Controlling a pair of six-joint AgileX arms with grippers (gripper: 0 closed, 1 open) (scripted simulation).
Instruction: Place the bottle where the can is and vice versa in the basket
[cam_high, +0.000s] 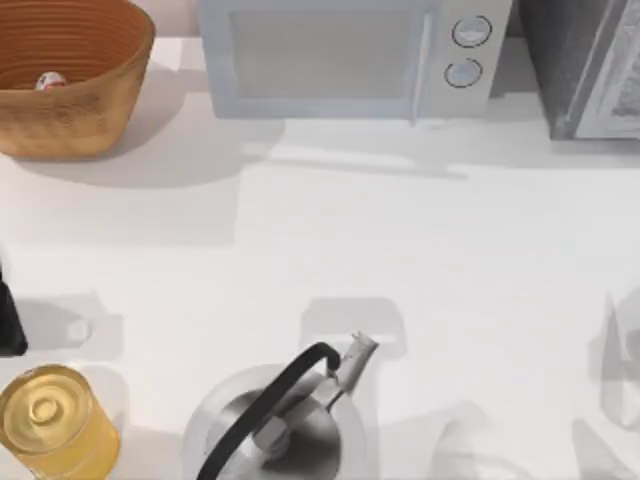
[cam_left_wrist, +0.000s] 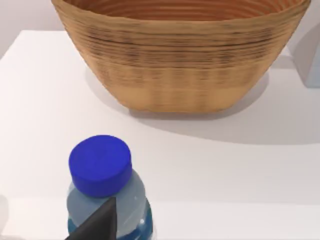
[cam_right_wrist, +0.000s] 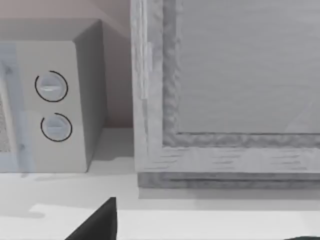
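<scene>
Left gripper (cam_left_wrist: 97, 225) sits low on the blue-capped bottle (cam_left_wrist: 102, 192) at the table's left edge, jaw state unclear, basket (cam_left_wrist: 185, 60) beyond at far left; a loose grip could tip it mid-lift.

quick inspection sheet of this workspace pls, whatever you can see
surface: white table, flat and level
job's things: woven basket at the top view's upper left, holding a small red-and-white item too small to identify; yellow can upright at lower left; blue-capped bottle upright on the table, apart from the basket
clutter: metal kettle at lower centre
hands: left hand right by the bottle; right hand low over the table, facing the grey cabinet
cables: nothing seen
surroundings: microwave at upper centre; grey cabinet at upper right
</scene>
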